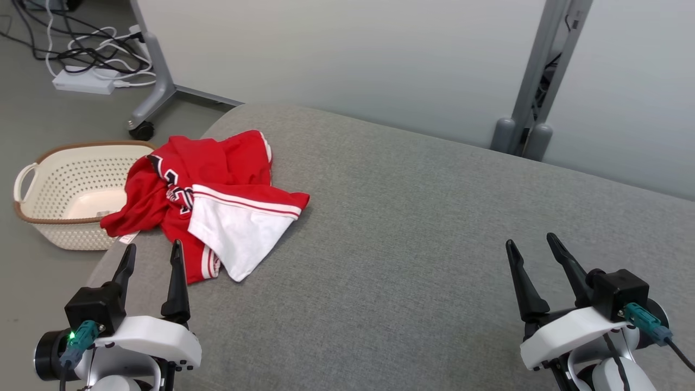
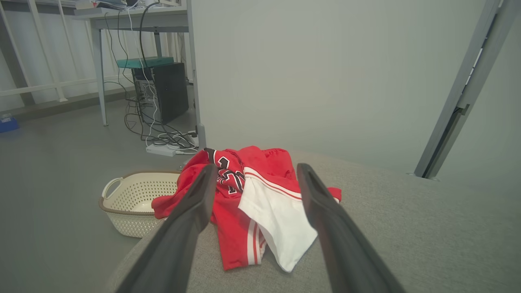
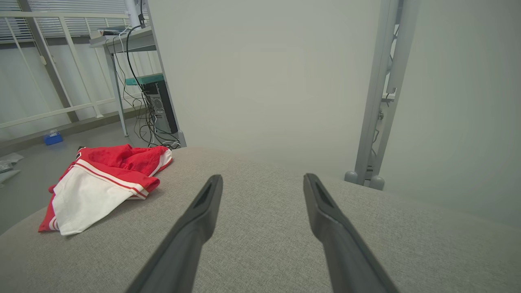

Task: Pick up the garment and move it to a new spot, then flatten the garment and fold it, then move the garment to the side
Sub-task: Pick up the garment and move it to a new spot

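Note:
A crumpled red garment (image 1: 206, 201) with white panels and striped trim lies bunched at the left end of a grey cushioned surface (image 1: 423, 228); one corner hangs over the edge. My left gripper (image 1: 153, 255) stands open just in front of the garment, fingers pointing at it, nothing between them. In the left wrist view the garment (image 2: 252, 203) lies straight ahead between the open fingers of that gripper (image 2: 254, 173). My right gripper (image 1: 533, 247) is open over the bare right part of the surface, far from the cloth. From the right wrist view the garment (image 3: 101, 183) sits at the far left, and the right gripper (image 3: 262, 181) points at bare fabric.
A cream perforated laundry basket (image 1: 49, 217) with a brown rim stands on the floor just left of the surface, beside the garment. Pale partition panels (image 1: 353, 60) on grey wheeled legs (image 1: 157, 92) stand behind. Cables and a power strip (image 1: 84, 81) lie on the floor at the back left.

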